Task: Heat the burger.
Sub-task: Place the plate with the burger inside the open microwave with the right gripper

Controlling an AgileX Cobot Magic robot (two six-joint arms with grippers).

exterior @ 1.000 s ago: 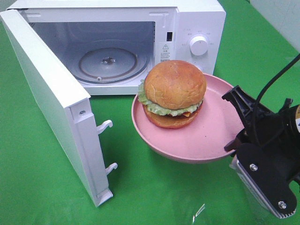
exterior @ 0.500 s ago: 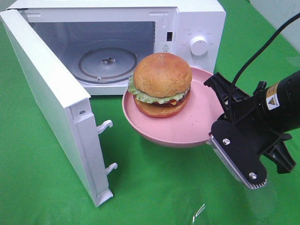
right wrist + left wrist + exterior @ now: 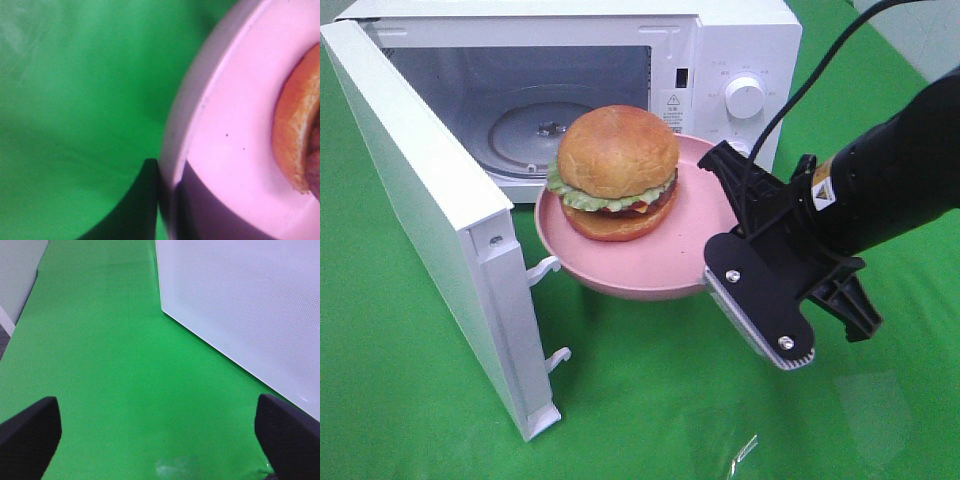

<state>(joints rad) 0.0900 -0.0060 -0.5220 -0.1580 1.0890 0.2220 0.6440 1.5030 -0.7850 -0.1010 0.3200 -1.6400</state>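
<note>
Burger (image 3: 617, 170) sits loose on pink plate (image 3: 620, 280) at open microwave (image 3: 740, 40) mouth, right gripper (image 3: 708, 228) pinched on plate rim, left gripper (image 3: 160, 435) wide open, empty; soft, prob. slides if tilted, so carry via plate, level.

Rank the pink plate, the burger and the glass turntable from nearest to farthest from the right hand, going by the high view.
1. pink plate: the right hand is shut on its right rim, so they touch.
2. burger: on the middle of the plate, left of the hand.
3. glass turntable: inside the open microwave, behind the burger.
</note>
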